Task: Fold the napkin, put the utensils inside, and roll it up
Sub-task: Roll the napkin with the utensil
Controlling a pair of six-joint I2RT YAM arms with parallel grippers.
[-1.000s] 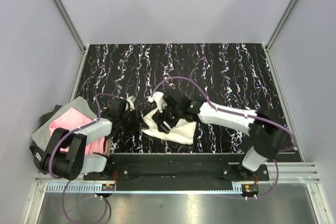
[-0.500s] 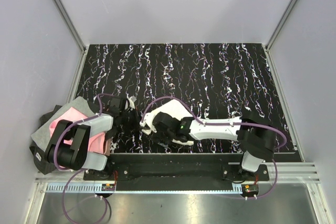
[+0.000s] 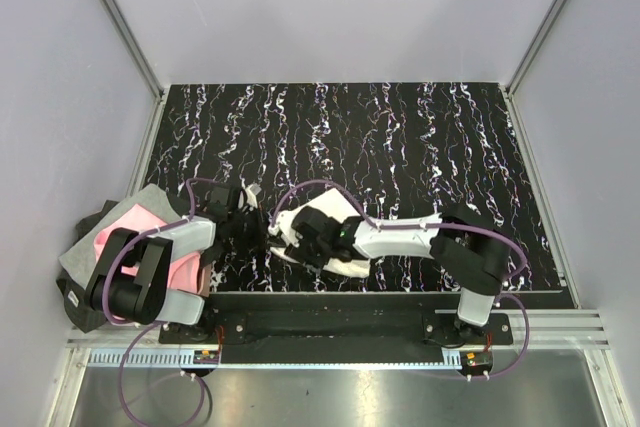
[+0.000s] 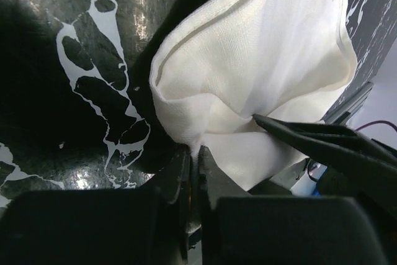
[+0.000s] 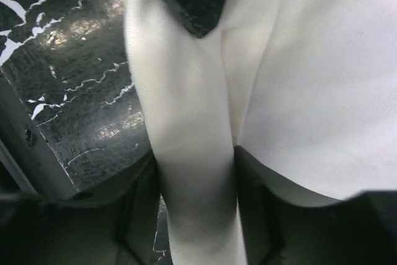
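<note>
The right gripper has come down over the cream square cloth napkin, which lies bunched at the near edge of the black marbled table. Its fingers straddle a fold; clamping indeterminate. The left gripper pinches a corner.

place: robot lab cell | cues: plain walls, aluminium framing (marbled black tabletop)
</note>
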